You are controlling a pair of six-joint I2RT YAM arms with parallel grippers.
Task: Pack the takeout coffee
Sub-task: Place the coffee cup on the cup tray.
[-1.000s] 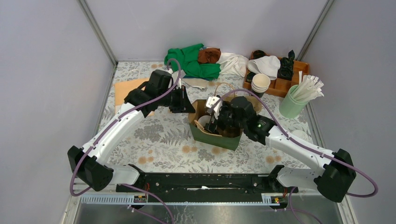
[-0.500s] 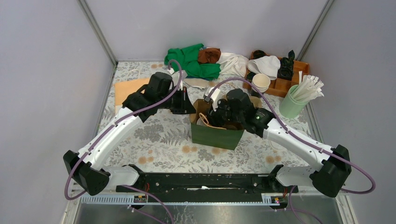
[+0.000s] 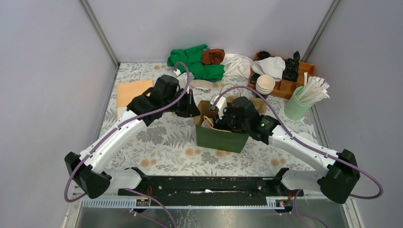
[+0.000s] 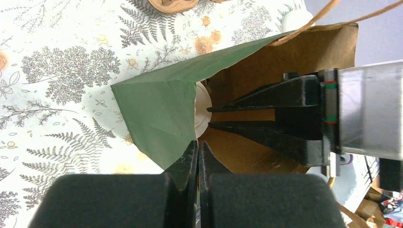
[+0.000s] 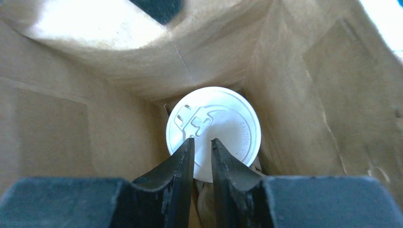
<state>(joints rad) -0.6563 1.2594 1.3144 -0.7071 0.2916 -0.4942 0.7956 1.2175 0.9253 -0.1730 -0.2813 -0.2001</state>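
Top view: green bag [image 3: 221, 137] standing mid-table [image 3: 161, 140], left gripper [image 3: 192, 110] pinching its rim, right gripper [image 3: 221, 118] reaching inside beside the loose handle [image 3: 215, 126]; cup stack [image 3: 265, 84] and straws [image 3: 313, 90] sitting well apart. Left wrist view: bag mouth being held wide, takeout coffee [image 4: 202, 111] showing within. Right wrist view: gripper, narrowly parted and holding nothing, hovering over the coffee, which is sitting upright on the bag floor; lifting straight up seems safest between the crowding walls.

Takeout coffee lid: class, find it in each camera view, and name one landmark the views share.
Top external: lid glimpsed inside bag, left end.
Left wrist: lid edge behind the bag's green wall.
Right wrist: lid central, at bag's bottom.
Shared landmark: the bag.
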